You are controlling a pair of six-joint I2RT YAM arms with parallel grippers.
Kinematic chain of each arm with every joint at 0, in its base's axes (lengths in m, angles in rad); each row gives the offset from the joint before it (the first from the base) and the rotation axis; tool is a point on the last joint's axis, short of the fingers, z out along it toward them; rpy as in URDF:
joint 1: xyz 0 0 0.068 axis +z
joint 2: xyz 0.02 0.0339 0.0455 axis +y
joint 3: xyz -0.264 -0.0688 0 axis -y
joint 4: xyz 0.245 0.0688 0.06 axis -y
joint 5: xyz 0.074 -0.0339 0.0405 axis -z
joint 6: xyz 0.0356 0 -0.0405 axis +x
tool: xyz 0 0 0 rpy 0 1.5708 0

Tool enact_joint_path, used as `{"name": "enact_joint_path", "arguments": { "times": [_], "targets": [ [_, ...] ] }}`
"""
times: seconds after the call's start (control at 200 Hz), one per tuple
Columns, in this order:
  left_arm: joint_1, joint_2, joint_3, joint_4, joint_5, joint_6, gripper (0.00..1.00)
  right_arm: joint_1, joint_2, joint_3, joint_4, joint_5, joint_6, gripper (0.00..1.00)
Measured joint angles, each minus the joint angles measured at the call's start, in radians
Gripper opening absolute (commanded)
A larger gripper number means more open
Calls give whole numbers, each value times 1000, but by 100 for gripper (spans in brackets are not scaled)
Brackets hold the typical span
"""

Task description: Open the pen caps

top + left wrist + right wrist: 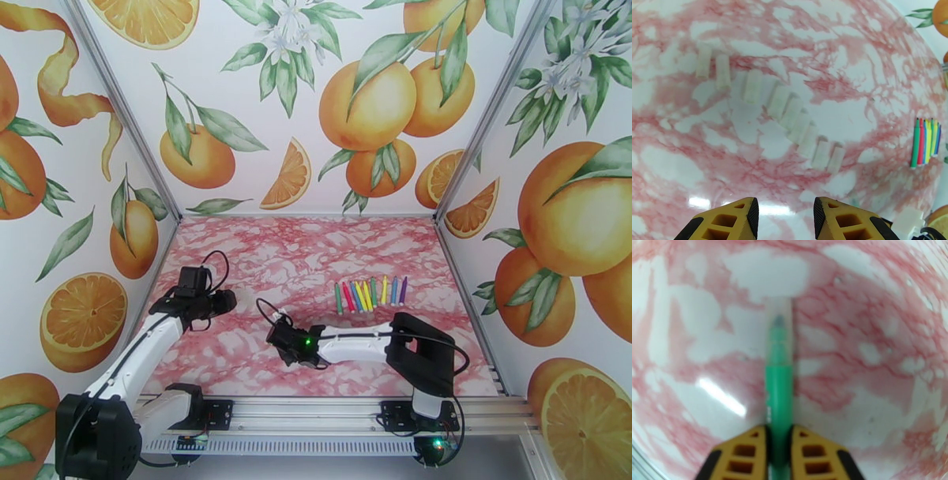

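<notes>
The right gripper [779, 433] pinches a thin green marker pen [779, 386], its blurry tip seemingly under a clear cap [779, 315]. The left gripper [786, 211] hangs spread and empty.

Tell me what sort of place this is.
Probably a staged robot test booth, not a home: panel walls printed with oranges and leaves, a pink-and-white marbled tabletop, and a silver metal rail at its near edge holding two white-and-black robot arms.

text: none legible | green pen [779, 398]: marking too blurred
</notes>
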Motion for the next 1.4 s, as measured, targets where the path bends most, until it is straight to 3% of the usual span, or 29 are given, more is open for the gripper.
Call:
{"name": "enact_joint_path", "arguments": {
  "times": [0.24,0.59,1.026,1.396],
  "targets": [
    [-29,40,3,45,109,15,43,-77,-105,-135,72,-45,0,9],
    [-179,132,35,146,203,-10,43,-190,-266,-270,203,-123,8,8],
    [-375,303,98,307,252,-103,44,-204,-348,-284,252,-145,8,8],
    [-451,388,150,372,298,-121,44,-206,-363,-284,261,-158,8,8]
  ]
}}
